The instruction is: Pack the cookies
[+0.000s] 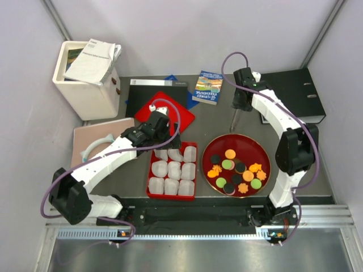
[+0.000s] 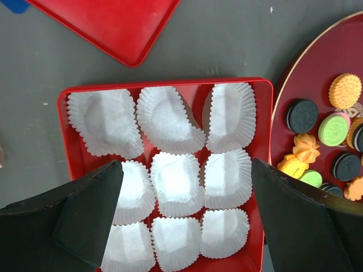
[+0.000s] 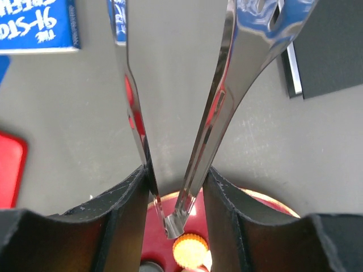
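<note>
My right pincer (image 1: 237, 105) is clenched on the tongs (image 1: 233, 120), tips empty, over the far rim of the round plate (image 1: 249, 148). The cookies (image 1: 237, 171) lie just nearward of the tips, along the tongs' far-to-near axis; an orange disc (image 3: 190, 249) is closest. Roughly thirteen cookies. Nine liners (image 2: 170, 181) wait in the red box (image 2: 65, 136) to the left, under my spread-open left pincer (image 2: 184, 170).

arms (image 1: 108, 161): white shells, black joints | cables (image 1: 234, 53): purple | tool fingers (image 2: 85, 209): black, wedge-shaped
</note>
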